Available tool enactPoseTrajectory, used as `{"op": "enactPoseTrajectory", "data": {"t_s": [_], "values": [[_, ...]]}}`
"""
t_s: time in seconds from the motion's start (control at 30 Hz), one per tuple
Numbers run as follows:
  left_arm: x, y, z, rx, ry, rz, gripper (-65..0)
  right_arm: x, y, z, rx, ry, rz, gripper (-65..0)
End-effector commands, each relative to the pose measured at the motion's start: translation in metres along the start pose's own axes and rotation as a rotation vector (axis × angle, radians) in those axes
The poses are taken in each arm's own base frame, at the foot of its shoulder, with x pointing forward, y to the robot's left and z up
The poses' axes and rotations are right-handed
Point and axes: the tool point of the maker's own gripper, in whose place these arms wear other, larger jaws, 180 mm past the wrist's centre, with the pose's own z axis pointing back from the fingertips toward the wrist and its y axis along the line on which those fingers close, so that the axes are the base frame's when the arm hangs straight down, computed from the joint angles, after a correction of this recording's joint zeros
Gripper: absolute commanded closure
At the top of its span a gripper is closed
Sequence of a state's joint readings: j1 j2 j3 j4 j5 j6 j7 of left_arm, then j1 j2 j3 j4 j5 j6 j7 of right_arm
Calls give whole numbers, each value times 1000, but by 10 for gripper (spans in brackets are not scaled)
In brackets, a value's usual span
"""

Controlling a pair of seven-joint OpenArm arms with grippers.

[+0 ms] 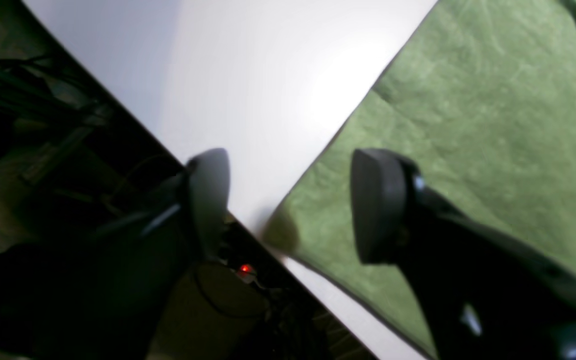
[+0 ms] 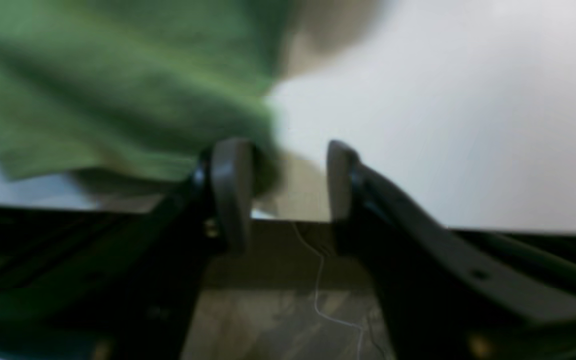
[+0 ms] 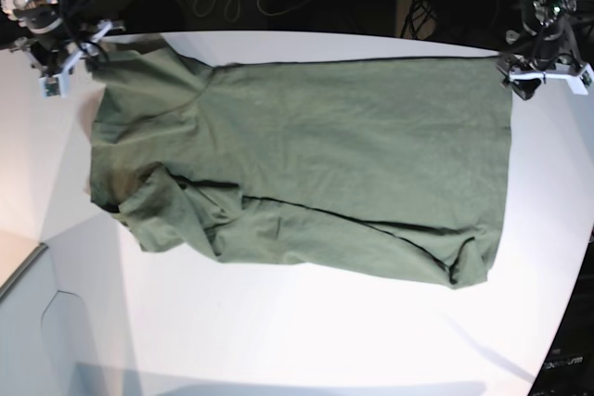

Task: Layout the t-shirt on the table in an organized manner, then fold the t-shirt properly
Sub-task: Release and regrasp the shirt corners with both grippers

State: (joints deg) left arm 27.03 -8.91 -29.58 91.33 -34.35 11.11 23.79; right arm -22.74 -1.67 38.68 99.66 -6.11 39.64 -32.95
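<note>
Shirt (image 3: 306,164), olive green, lies spread across the far half of the white table (image 3: 278,340), long axis running side to side in the base view. Its far edge runs nearly straight along the table's back edge. Near side is untidy: fabric doubled over in a long fold, with bunched wrinkles at the lower left and a small rumpled lump at the lower right corner. Cloth surface otherwise fairly flat, soft creases throughout.

Left gripper (image 1: 288,205) sits at the shirt's far corner on the base view's right, close to the table's back edge. In the left wrist view its jaws are spread wide; one finger (image 1: 378,205) hangs over the green cloth, the other (image 1: 210,195) over the table edge. The shirt corner lies between them, unpinched.

Right gripper (image 2: 280,185) sits at the opposite far corner, on the base view's left. The right wrist view is blurred; jaws stand apart, with a bit of green cloth just against the inner face of one finger (image 2: 230,185). Whether it touches cannot be told. The other finger (image 2: 340,180) is over bare table.
</note>
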Motion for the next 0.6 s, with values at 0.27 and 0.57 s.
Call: {"op": "enactPoseTrajectory", "data": {"t_s": [0.27, 0.57], "values": [[-24, 1, -18, 15, 66, -4, -390, 7, -4, 4, -7, -30, 9, -370], [-38, -21, -20, -34, 100, -34, -389, 20, -6, 0, -14, -54, 8, -404]]}}
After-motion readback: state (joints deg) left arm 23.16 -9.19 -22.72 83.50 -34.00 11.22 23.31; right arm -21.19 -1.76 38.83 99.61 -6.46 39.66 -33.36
